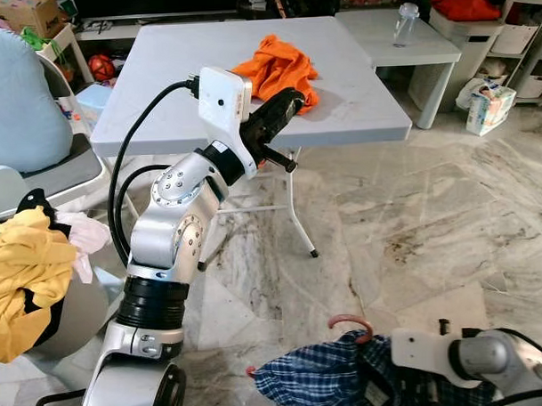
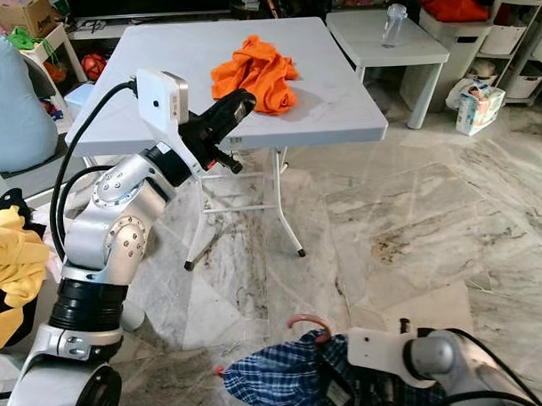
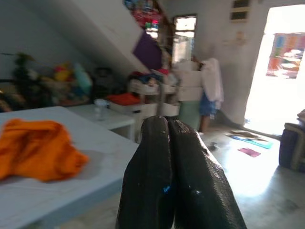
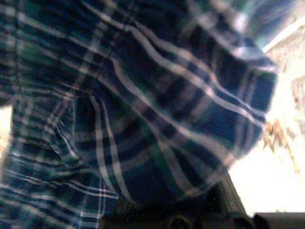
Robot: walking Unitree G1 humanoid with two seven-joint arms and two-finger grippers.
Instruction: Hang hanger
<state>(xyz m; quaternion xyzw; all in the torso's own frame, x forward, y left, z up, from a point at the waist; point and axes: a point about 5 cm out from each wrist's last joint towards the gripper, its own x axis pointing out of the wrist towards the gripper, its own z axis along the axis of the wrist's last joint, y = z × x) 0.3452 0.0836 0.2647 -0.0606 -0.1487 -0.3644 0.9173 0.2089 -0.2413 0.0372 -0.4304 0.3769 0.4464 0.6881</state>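
A blue plaid shirt (image 1: 335,379) on a hanger hangs low over the floor, its pink hook (image 1: 351,323) sticking up above the collar. My right gripper (image 1: 384,382) is buried in the cloth at its right side, under the white wrist block (image 1: 420,349). The right wrist view has the plaid fabric (image 4: 143,119) pressed close to the lens. My left gripper (image 1: 290,100) is raised at the front edge of the white folding table (image 1: 161,109), shut with nothing in it, just short of an orange garment (image 1: 280,67). Its fingers (image 3: 152,162) press together.
A small white side table (image 1: 426,46) with a clear bottle (image 1: 405,25) stands to the right of the folding table. Yellow clothes (image 1: 24,274) pile on a basket at my left, beside a blue chair (image 1: 18,96). Storage bins (image 1: 479,26) line the back right. Marble floor (image 1: 432,215) lies open.
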